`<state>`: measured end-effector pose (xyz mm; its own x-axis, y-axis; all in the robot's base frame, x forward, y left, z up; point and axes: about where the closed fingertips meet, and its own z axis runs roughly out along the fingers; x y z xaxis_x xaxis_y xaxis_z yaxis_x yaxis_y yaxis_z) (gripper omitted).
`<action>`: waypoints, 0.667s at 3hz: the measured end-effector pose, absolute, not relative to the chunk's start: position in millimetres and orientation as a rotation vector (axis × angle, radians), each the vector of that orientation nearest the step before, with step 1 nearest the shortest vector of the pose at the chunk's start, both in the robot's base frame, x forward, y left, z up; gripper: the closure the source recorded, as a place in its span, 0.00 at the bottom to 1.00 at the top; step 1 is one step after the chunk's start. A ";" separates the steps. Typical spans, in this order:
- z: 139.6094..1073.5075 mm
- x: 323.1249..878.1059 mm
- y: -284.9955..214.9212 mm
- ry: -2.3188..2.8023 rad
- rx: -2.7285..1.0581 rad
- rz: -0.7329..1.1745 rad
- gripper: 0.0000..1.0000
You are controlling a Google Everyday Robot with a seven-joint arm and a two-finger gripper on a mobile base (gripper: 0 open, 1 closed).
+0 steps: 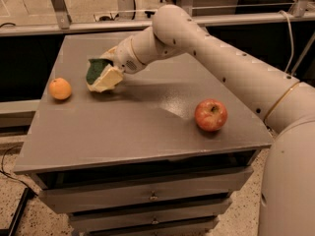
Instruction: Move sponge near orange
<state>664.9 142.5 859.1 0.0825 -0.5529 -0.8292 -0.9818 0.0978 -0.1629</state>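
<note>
The orange point(60, 88) sits on the grey cabinet top point(138, 127) near its left edge. My gripper point(106, 75) is shut on the sponge point(96, 69), green top over pale yellow foam, tilted, low over the top a short way right of the orange. The white arm reaches in from the right across the back of the cabinet top.
A red apple point(210, 115) sits on the right part of the cabinet top, near the front right corner. Drawers point(147, 195) are below the top's front edge. Metal frame legs point(59, 6) and a rail stand behind the cabinet.
</note>
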 end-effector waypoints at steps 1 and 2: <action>853.7 655.0 155.8 1.563 -1.568 0.720 1.00; 850.4 646.3 170.0 1.564 -1.568 0.772 0.84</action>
<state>646.3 170.0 850.4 0.0602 -0.5222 -0.8507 -0.9928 0.0567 -0.1051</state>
